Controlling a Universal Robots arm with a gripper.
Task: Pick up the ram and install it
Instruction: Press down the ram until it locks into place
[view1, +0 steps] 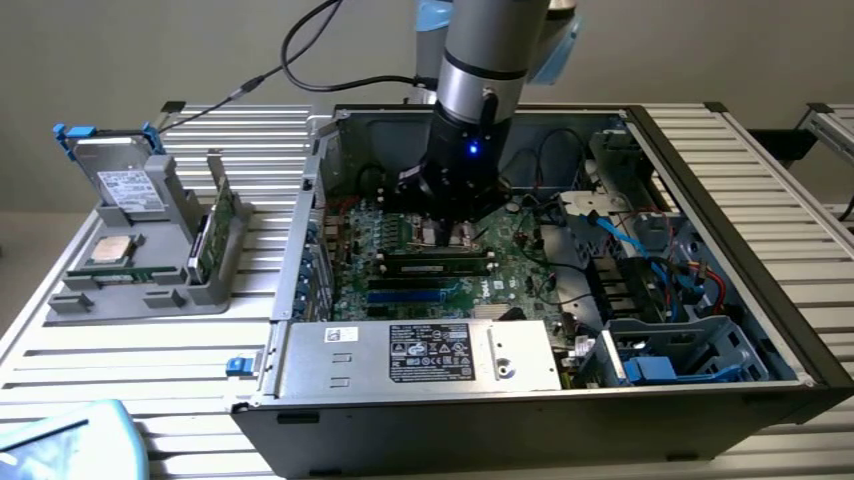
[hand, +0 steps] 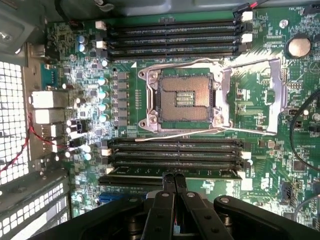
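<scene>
Exterior view: an open computer case (view1: 694, 400) lies on a slatted metal desk (view1: 120, 350), filling the centre and right of the frame. The robot arm (view1: 487, 60) reaches down from the top centre into the case, its gripper (view1: 447, 232) low over the green motherboard (view1: 514, 270). A ram stick (view1: 430, 266) lies lengthwise in a slot just below the gripper, at the centre of the frame. A power supply (view1: 414, 355) with a label sits along the lower edge of the case. In the left of the frame, a grey holder (view1: 147, 290) on the desk carries a hard drive (view1: 127, 190), a square silvery processor chip (view1: 114, 252) and another green board standing on edge (view1: 214, 235). Wrist view: the jaws are clenched together, tips touching, with nothing between them, poised directly above the ram stick (hand: 170, 172) seated in the slot bank nearest the gripper (hand: 173, 176). The empty processor socket (hand: 184, 100) occupies the centre of the frame, with a second bank of slots (hand: 172, 40) beyond it.
</scene>
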